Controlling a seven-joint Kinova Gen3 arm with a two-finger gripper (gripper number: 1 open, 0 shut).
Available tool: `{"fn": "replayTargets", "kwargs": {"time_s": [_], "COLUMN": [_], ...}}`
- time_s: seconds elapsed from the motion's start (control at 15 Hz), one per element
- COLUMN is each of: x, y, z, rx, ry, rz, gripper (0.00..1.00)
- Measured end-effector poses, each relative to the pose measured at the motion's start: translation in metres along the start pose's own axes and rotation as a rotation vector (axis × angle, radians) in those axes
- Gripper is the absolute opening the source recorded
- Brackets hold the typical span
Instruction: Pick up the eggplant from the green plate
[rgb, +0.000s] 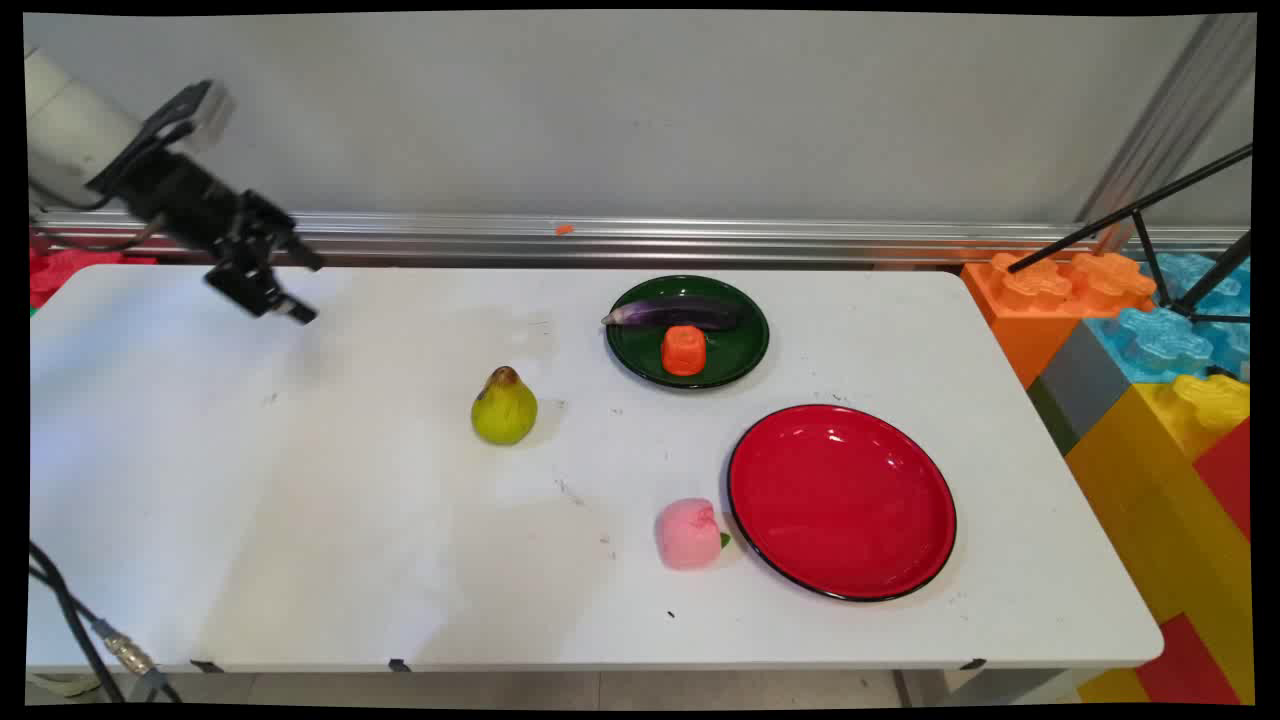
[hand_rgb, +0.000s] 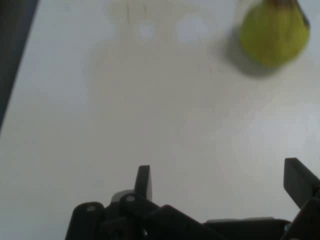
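My gripper (rgb: 300, 290) hangs above the table's far left part, open, with nothing between its fingers. In the hand view the gripper (hand_rgb: 222, 180) shows two fingers wide apart over bare white table. Nearest to it is a yellow-green pear (rgb: 504, 406), standing upright near the table's middle; the pear (hand_rgb: 274, 31) appears at the top right of the hand view. A dark green plate (rgb: 745, 345) at the back holds a purple eggplant (rgb: 675, 313) and an orange piece (rgb: 684, 350). A pink peach (rgb: 688, 534) lies beside an empty red plate (rgb: 841, 500).
Big toy blocks (rgb: 1150, 370) in orange, blue, yellow and red stand off the table's right end, with a black tripod (rgb: 1180, 230) above them. A metal rail (rgb: 640, 238) runs along the wall behind the table. Black cables (rgb: 80, 630) hang at the near left corner.
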Motion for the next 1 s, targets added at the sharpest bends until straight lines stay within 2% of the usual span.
{"fn": "replayTargets", "kwargs": {"time_s": [0.47,1.0], "x": [0.098,0.200], "y": [-0.025,-0.049], "z": [0.032,0.087], "rx": [0.038,0.063], "ry": [0.136,0.244], "rz": [-0.062,-0.124], "gripper": [1.00,1.00]}}
